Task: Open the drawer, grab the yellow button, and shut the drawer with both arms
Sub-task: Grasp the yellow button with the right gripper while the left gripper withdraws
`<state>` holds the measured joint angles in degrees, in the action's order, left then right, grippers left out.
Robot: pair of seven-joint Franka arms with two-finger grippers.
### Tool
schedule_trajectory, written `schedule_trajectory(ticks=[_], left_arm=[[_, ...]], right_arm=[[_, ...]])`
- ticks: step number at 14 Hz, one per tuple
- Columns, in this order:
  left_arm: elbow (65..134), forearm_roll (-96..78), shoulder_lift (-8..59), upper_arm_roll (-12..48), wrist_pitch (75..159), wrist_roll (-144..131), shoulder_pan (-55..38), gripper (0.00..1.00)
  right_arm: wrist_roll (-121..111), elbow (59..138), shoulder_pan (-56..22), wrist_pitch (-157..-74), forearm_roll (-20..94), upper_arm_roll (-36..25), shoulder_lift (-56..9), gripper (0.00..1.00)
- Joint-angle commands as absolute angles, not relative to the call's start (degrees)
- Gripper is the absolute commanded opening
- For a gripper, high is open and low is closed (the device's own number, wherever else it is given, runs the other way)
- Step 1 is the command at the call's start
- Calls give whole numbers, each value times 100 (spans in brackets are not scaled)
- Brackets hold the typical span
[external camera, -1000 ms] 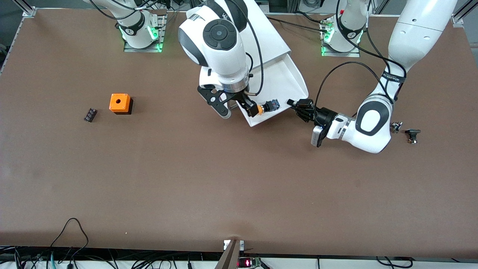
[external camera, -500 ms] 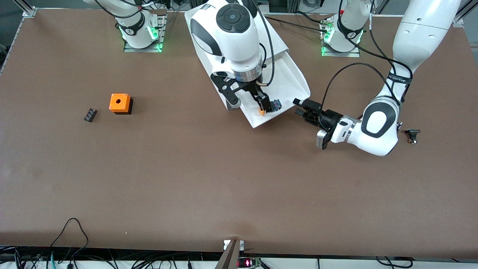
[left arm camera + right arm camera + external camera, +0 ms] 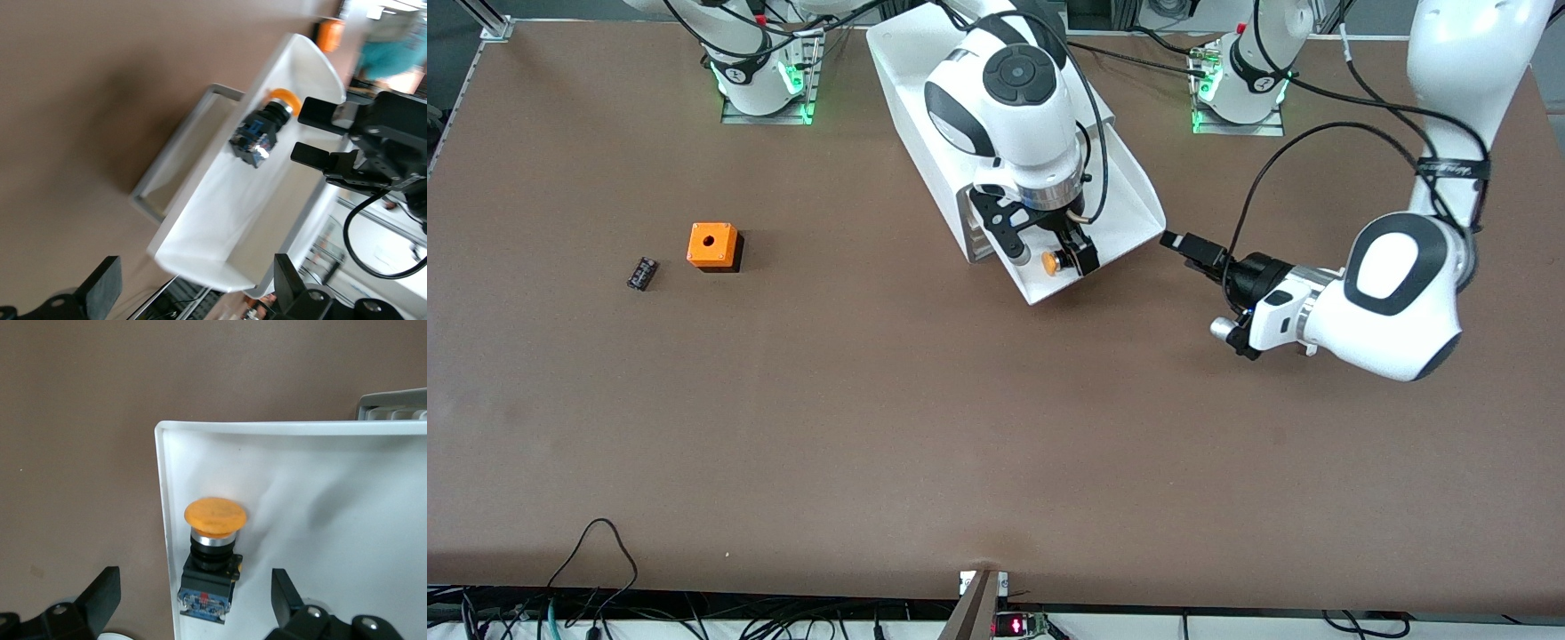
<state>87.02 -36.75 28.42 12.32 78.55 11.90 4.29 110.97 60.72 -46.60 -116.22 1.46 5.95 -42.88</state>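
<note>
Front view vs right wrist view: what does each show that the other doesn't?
Front view only: both arms, the cabinet, the left gripper open beside the drawer over the table, the orange cube, the small black part.

Right wrist view only: the button's blue-black body lying against the drawer's wall, cap pointing away from the right gripper's fingertips.

Both: the open drawer, the button in it, and the right gripper open over the button.

White jointed arms; black bands, black cables, black fingers.
</note>
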Motion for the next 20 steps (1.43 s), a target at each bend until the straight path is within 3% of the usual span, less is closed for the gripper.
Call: schedule_trajectory(ticks=[1,6,8,11,12,13,18,20], left_arm=[[8096,-2528,2883,1301,7760,485,326,100],[7349,-398,2935,1310,7796,448,18,100],[7155,-176,3181,1257,8127,457,-9,100],[7189,-141,3182,1231,8692,475,44,99],[7242,-54,3156,1204,8823,361,18,94],[7364,243,3033,1230,8981,-75,18,91],[9111,378,2084,1345,10412,-1239,26,88],[9246,369,2013,1345,10556,-1257,18,88]], right_arm=[[11311,5810,-4746,-11593,158,571,-4456,100],[11399,5827,-4878,-11628,193,580,-4632,95],[11373,5827,-4878,-11637,202,580,-4632,73],[11355,5818,-4878,-11575,202,580,-4597,25],[11347,5818,-4878,-11558,202,580,-4597,8],[11355,5818,-4878,-11558,202,580,-4588,0],[11364,5801,-4878,-11268,202,589,-4378,0],[11356,5801,-4843,-11189,202,580,-4141,0]])
